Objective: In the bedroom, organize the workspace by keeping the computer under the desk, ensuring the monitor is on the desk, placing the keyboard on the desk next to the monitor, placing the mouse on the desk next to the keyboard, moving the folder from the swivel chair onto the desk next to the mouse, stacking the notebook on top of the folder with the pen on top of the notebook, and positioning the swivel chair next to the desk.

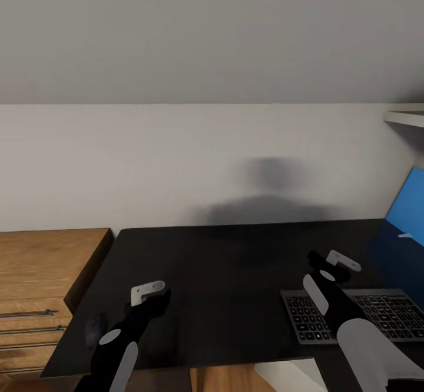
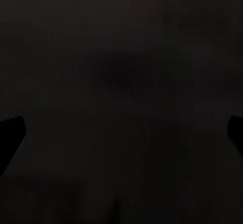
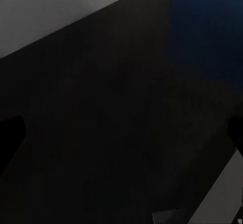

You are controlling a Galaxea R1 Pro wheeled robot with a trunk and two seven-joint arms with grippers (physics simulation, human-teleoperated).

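Black table [image 1: 235, 250] stands against the white wall, wooden drawer unit [image 1: 41, 274] at its left end. Keyboard [image 1: 377, 315] lies flat at the table's front right, partly under the right arm. Blue panel [image 1: 409, 206] leans at the far right. Left claw [image 1: 154, 295] and right claw [image 1: 330, 265] hover over the tabletop; fingers wide apart in both wrist views, holding nothing

Black keyboard [image 1: 353, 315] w/ pale-lettered keys is laid flat near front right of black desk [image 1: 224, 262]; dark mouse [image 1: 94, 328] is seen at front left edge.
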